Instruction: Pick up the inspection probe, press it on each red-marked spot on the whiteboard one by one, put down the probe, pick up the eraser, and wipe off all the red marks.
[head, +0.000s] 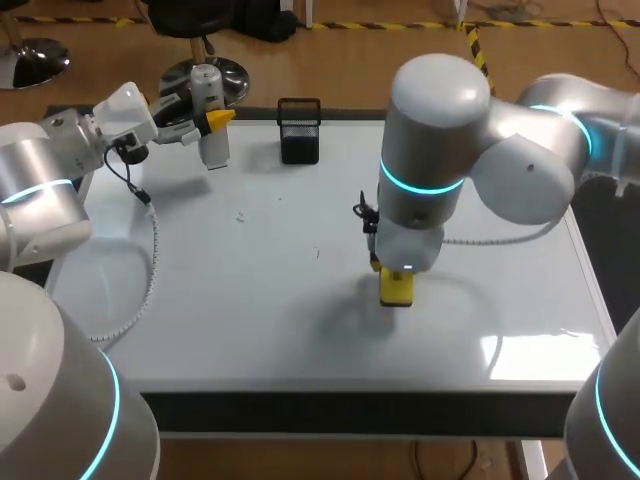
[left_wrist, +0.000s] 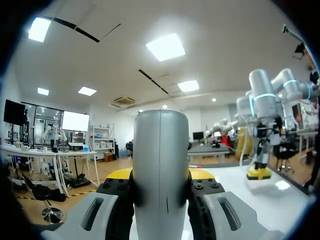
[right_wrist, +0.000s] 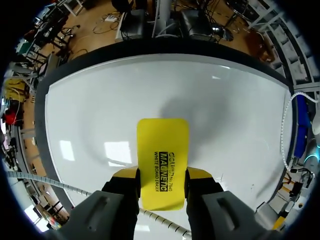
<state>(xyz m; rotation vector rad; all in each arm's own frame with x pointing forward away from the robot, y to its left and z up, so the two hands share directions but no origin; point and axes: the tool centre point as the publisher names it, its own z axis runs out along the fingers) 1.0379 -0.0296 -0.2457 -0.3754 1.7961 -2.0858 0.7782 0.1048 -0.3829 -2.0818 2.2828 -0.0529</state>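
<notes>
My left gripper (head: 216, 121) hangs above the whiteboard's back left corner, shut on the grey inspection probe (head: 209, 92), which stands roughly upright. In the left wrist view the probe (left_wrist: 160, 160) sits between the yellow-tipped fingers of my left gripper (left_wrist: 160, 176). My right gripper (head: 395, 268) points down near the middle of the whiteboard (head: 250, 310), shut on the yellow eraser (head: 396, 289), which is well above the surface. The right wrist view has the eraser (right_wrist: 163, 150) clamped in my right gripper (right_wrist: 161, 182) over the whiteboard (right_wrist: 95, 105). I see no red marks, only a few faint specks (head: 240, 215).
A black mesh holder (head: 300, 130) stands at the board's back edge, between the two grippers. A dark frame (head: 350, 412) runs along the board's front edge. From the left wrist, my right arm (left_wrist: 263, 107) and the eraser (left_wrist: 259, 173) show across the board.
</notes>
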